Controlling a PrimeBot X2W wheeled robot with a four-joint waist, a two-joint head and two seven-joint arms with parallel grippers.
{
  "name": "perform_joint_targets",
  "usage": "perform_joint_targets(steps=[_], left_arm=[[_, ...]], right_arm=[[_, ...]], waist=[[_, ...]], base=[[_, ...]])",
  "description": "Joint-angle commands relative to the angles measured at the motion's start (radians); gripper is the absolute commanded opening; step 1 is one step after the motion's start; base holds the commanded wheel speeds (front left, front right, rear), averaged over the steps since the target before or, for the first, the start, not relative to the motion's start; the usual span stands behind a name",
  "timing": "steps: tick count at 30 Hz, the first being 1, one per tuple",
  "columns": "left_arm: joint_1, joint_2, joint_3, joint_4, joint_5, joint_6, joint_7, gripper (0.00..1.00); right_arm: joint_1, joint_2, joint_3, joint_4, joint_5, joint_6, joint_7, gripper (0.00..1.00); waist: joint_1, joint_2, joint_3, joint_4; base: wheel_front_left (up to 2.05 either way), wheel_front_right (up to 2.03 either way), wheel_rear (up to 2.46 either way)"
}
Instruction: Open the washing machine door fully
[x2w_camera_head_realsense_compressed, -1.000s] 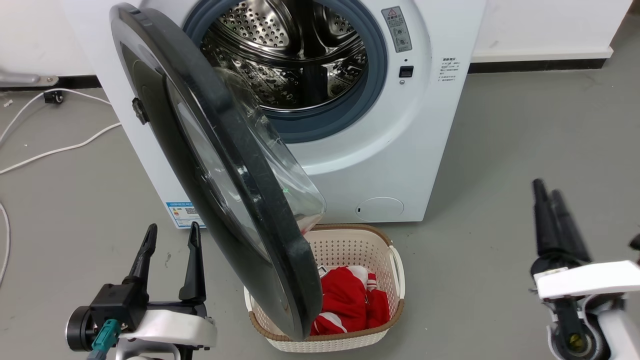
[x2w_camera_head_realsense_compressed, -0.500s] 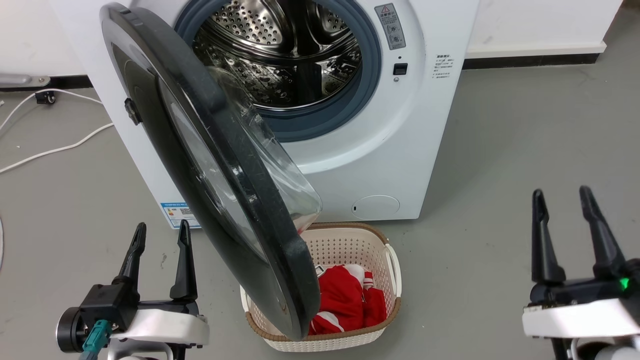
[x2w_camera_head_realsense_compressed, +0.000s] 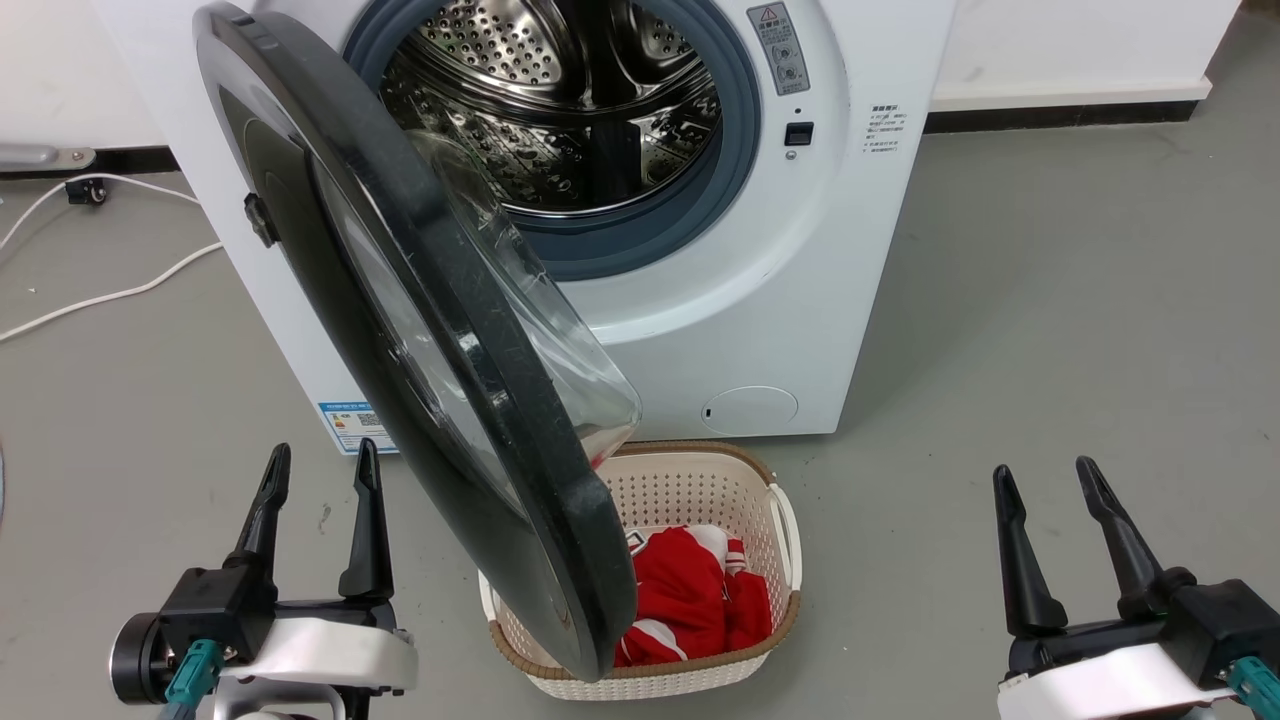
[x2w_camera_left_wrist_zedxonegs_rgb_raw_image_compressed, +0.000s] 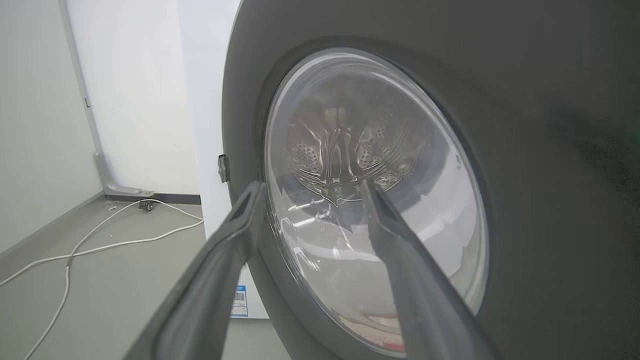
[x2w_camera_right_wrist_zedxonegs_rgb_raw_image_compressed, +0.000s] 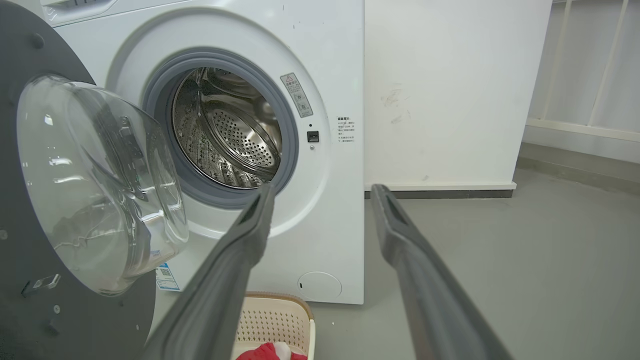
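Note:
The white washing machine (x2w_camera_head_realsense_compressed: 850, 260) (x2w_camera_right_wrist_zedxonegs_rgb_raw_image_compressed: 340, 75) stands ahead with its steel drum exposed. Its round black-rimmed door (x2w_camera_head_realsense_compressed: 400, 300) hangs swung out to roughly a right angle from the front, hinged at the left, glass bowl (x2w_camera_right_wrist_zedxonegs_rgb_raw_image_compressed: 95, 185) facing right. My left gripper (x2w_camera_head_realsense_compressed: 318, 462) is open at the lower left, just left of the door's outer face (x2w_camera_left_wrist_zedxonegs_rgb_raw_image_compressed: 550, 175), touching nothing. At the lower right my right gripper (x2w_camera_head_realsense_compressed: 1045, 475) is open and empty, well away from the door. The right wrist view has its fingers (x2w_camera_right_wrist_zedxonegs_rgb_raw_image_compressed: 250, 225) pointing at the machine front.
A cream perforated basket (x2w_camera_head_realsense_compressed: 700, 480) with red clothing (x2w_camera_head_realsense_compressed: 690, 600) sits on the grey floor under the door's lower edge. White cables (x2w_camera_head_realsense_compressed: 100, 290) lie on the floor at left. A white wall (x2w_camera_right_wrist_zedxonegs_rgb_raw_image_compressed: 450, 90) runs behind the machine on the right.
My right gripper has swung down and left toward the lower right corner and stayed open. The camera shifted slightly. Door and left gripper hold their places.

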Motion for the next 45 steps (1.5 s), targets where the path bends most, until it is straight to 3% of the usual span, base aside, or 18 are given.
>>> perform_joint_targets(steps=[1, 11, 12, 13, 14, 26, 37, 45], left_arm=[[0.007, 0.0, 0.002, -0.002, 0.007, -0.003, -0.002, 1.0], [0.012, 0.0, -0.003, 0.003, 0.004, -0.004, -0.002, 1.0], [0.012, 0.0, -0.003, 0.004, 0.002, -0.004, -0.002, 0.96], [0.012, 0.0, -0.003, 0.004, 0.001, -0.004, -0.002, 0.7], [0.012, 0.0, -0.003, 0.005, 0.001, -0.004, -0.002, 0.0], [-0.02, 0.0, 0.001, -0.053, 0.0, -0.001, -0.002, 0.0], [-0.107, -0.001, -0.014, -0.472, 0.021, 0.007, -0.002, 0.0], [-0.127, 0.016, -0.19, -0.657, 0.056, -0.018, -0.002, 0.0]], right_arm=[[0.0, 0.004, -0.004, 0.007, -0.001, -0.001, -0.007, 1.0], [-0.008, 0.004, -0.002, 0.026, -0.024, -0.001, -0.009, 1.0], [-0.008, 0.004, -0.001, 0.026, -0.028, -0.001, -0.009, 1.0], [-0.008, 0.004, 0.001, 0.026, -0.025, -0.001, -0.008, 1.0], [-0.008, 0.004, 0.001, 0.026, -0.03, -0.001, -0.007, 1.0], [-0.009, 0.004, -0.003, 0.027, -0.023, -0.001, -0.005, 1.0], [-0.008, 0.004, -0.006, 0.034, -0.012, -0.001, -0.004, 1.0], [-0.011, 0.004, 0.0, 0.045, 0.001, -0.001, -0.002, 1.0]], waist=[[0.0, 0.0, 0.0, -0.001], [0.0, 0.0, -0.007, -0.002], [0.0, 0.0, -0.007, -0.003], [0.0, 0.0, -0.007, -0.004], [0.0, 0.0, -0.007, -0.004], [0.0, 0.0, -0.004, -0.004], [0.0, 0.0, -0.006, 0.004], [0.0, 0.0, -0.012, -0.002]], base=[[0.0, 0.0, 0.0], [0.0, 0.0, 0.0], [0.0, 0.0, 0.0], [0.0, 0.0, 0.0], [0.0, 0.0, 0.0], [0.0, 0.0, 0.0], [0.0, 0.0, 0.0], [0.0, 0.0, 0.0]])
